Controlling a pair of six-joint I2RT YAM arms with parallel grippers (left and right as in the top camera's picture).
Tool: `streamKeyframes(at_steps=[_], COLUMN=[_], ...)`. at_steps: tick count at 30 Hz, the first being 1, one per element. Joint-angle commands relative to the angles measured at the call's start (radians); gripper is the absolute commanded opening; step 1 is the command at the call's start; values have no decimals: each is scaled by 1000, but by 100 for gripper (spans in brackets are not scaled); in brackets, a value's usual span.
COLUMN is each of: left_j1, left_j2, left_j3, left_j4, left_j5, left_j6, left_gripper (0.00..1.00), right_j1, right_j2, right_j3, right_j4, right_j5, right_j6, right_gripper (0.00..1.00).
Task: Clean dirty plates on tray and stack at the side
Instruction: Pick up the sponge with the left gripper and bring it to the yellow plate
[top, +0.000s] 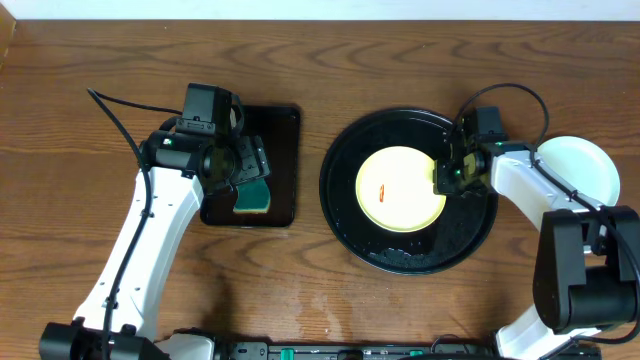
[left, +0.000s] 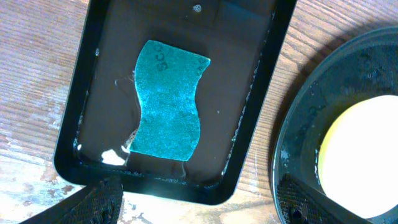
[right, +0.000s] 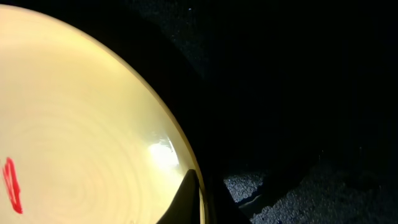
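One wooden worktop (top: 330, 60) fills the overhead view. Right of its centre sits the round black tray (top: 400, 255), with the yellow plate (top: 400, 188) lying flat inside it. A second pale plate (top: 585, 165) rests at the right edge of the frame, off the tray. At centre left, the rectangular tray (top: 285, 150) holds the teal sponge (left: 166, 102). The left tool (top: 245, 170) hangs over the sponge with its fingers wide apart, gripping nothing. The right tool (top: 447, 172) is closed together on the yellow plate's right rim.

We judge the step in hand to be steadying this plate for wiping. We would keep the pinch firm and low, and leave the red smear (top: 381, 191), just left of the plate's centre, uncovered. The round tray's floor glistens as if wet, so the plate may slide. A pale strip runs beyond the worktop along the top of the frame.
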Motion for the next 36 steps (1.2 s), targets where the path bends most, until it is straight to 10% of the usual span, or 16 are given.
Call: streamKeyframes(at_steps=[1,18,24,36], left_j1=[1,1,1,1], left_j2=[8,365,459,292], left_j3=[-24,-110,-110,-88], left_j4=[7,287,323,239], left_j5=[-6,-92,-91,-91], left_j6=[10,10,10,10], left_gripper=[80,51,8,16], right_j1=[7,10,10,10], right_j2=[27,26,26,26], right_j3=[-2,-2,-2,-2], right_j4=[-3,-74,-78,-87], right_j5=[-9,-13,-13,-13], right_j6=[2,39,39,39], right_gripper=[1,1,1,1])
